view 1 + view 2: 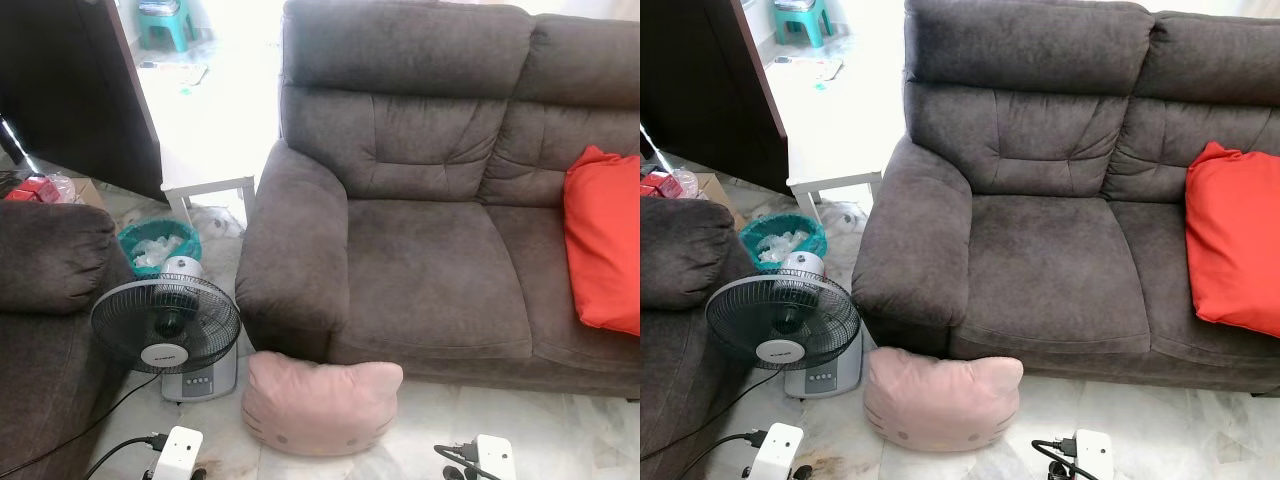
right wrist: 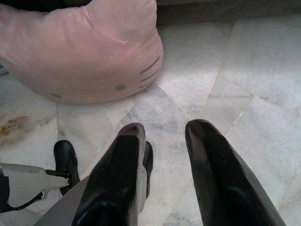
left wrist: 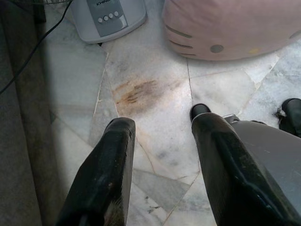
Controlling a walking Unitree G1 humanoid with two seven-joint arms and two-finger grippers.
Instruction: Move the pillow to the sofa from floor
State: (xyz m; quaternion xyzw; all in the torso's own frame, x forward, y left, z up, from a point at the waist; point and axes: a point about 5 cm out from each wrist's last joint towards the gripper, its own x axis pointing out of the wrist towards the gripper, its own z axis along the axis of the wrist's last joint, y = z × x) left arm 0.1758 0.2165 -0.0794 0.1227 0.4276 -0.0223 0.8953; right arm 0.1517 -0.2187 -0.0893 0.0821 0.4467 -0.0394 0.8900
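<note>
Pillow (image 1: 320, 403) (pink, cat-face) on floor against sofa (image 1: 420, 290) base; left gripper (image 3: 160, 155) and right gripper (image 2: 164, 160) both apart, empty, hovering low; pinch each side, then lift

Both arms hang low at the near edge, the left gripper (image 3: 160, 136) with its black fingers (image 3: 106, 174) parted and pointing down, the right gripper (image 2: 164, 136) likewise spread, its wrist (image 1: 494, 455) apparently level with the left's.
</note>
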